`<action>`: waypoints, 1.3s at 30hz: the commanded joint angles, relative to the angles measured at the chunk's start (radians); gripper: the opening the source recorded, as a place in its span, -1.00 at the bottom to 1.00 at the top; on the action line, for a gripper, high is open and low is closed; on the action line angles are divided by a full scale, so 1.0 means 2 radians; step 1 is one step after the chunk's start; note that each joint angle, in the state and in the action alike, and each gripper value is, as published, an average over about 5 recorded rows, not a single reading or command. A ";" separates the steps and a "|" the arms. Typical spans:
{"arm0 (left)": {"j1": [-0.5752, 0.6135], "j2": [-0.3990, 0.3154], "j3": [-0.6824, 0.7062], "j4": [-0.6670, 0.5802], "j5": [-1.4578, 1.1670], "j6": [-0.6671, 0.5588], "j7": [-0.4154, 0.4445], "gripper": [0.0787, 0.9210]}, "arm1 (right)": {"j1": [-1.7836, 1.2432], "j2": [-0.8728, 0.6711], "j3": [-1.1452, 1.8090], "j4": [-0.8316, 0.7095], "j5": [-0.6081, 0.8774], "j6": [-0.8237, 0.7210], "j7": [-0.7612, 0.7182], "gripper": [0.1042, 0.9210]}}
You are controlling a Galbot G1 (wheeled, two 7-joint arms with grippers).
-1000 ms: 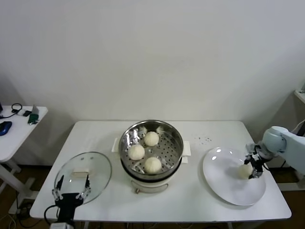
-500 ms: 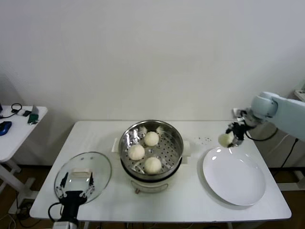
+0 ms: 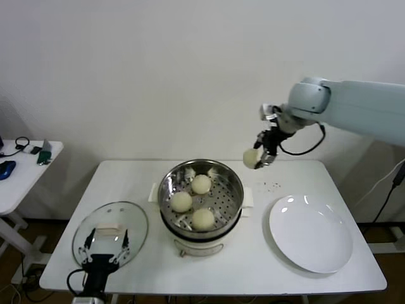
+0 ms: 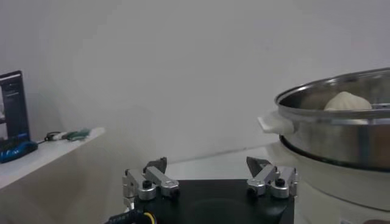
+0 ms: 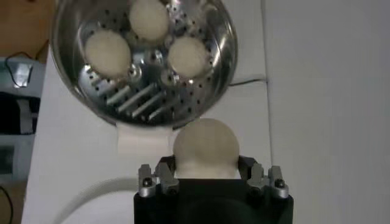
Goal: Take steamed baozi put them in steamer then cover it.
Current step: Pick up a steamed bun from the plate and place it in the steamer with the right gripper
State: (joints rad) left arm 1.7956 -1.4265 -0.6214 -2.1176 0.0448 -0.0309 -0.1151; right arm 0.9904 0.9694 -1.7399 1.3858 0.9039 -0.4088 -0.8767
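the robot's right arm reaches in from the right side of the room, bent at the wrist so that the right gripper point(image 3: 262, 158) hangs high in the air, clamped on a steamed baozi point(image 3: 251, 158). seen from the head camera the bun sits above the far right rim of the steamer point(image 3: 200, 197), over the bare strip of white table point(image 3: 285, 174) beside the pot; the right wrist view looks straight down past the held bun point(image 5: 205, 148) to the perforated floor, where three more baozi point(image 5: 150, 17) lie apart from one another. those three lie at the far, left and near parts of the pot as the head camera sees it, leaving open floor along the right side. the white plate point(image 3: 311, 234) lies to the right of the steamer, close to the table's near right edge.

the left arm waits low at the table's near left corner, the left gripper point(image 3: 105, 247) with its fingers apart, hovering at the near rim of the cover point(image 3: 111, 232). the glass lid lies flat on the table, its white handle up, just left of the steamer's base and near the table's front edge. a small side table point(image 3: 25, 171) stands well apart on the left.
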 commanded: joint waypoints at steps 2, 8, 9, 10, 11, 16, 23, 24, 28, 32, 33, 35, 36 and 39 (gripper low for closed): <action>0.004 0.003 0.000 -0.010 -0.007 0.001 0.001 0.77 | 0.020 0.119 -0.033 0.033 0.098 -0.040 0.045 0.36; 0.005 0.004 -0.003 -0.009 -0.007 0.000 0.001 0.77 | -0.018 0.148 -0.047 0.023 0.089 -0.041 0.050 0.36; 0.006 0.004 -0.004 -0.009 -0.007 -0.001 0.001 0.77 | -0.023 0.152 -0.051 0.020 0.086 -0.040 0.050 0.36; 0.007 0.005 -0.005 -0.008 -0.007 -0.001 0.001 0.77 | -0.029 0.156 -0.054 0.018 0.083 -0.038 0.050 0.36; 0.008 0.006 -0.007 -0.008 -0.008 -0.002 0.001 0.77 | -0.036 0.159 -0.055 0.016 0.081 -0.038 0.051 0.36; 0.011 0.011 -0.013 -0.005 -0.012 -0.003 0.000 0.77 | -0.066 0.171 -0.056 0.001 0.070 -0.039 0.054 0.36; 0.015 0.011 -0.015 0.001 -0.014 -0.004 -0.001 0.77 | -0.087 0.172 -0.056 -0.014 0.055 -0.038 0.054 0.36; 0.015 0.011 -0.015 0.002 -0.014 -0.004 -0.001 0.77 | -0.091 0.172 -0.055 -0.018 0.052 -0.038 0.054 0.36; 0.014 0.013 -0.015 0.004 -0.014 -0.003 -0.002 0.77 | -0.102 0.173 -0.053 -0.036 0.041 -0.037 0.054 0.38; 0.012 0.015 -0.015 0.005 -0.014 -0.003 -0.001 0.77 | -0.106 0.173 -0.054 -0.048 0.032 -0.035 0.051 0.38; 0.011 0.015 -0.015 0.005 -0.014 -0.003 -0.001 0.77 | -0.106 0.173 -0.054 -0.050 0.030 -0.034 0.051 0.38; 0.010 0.015 -0.015 0.006 -0.014 -0.002 -0.001 0.77 | -0.107 0.172 -0.054 -0.052 0.027 -0.034 0.050 0.38; 0.009 0.015 -0.015 0.006 -0.014 -0.002 -0.001 0.77 | -0.108 0.172 -0.053 -0.053 0.026 -0.033 0.051 0.38; 0.007 0.015 -0.014 0.007 -0.014 -0.001 -0.001 0.77 | -0.111 0.172 -0.049 -0.054 0.027 -0.034 0.053 0.41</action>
State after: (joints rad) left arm 1.8118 -1.3971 -0.6500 -2.1049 0.0181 -0.0346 -0.1173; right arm 0.7963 1.3009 -1.8415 1.3084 0.9779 -0.4766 -0.7750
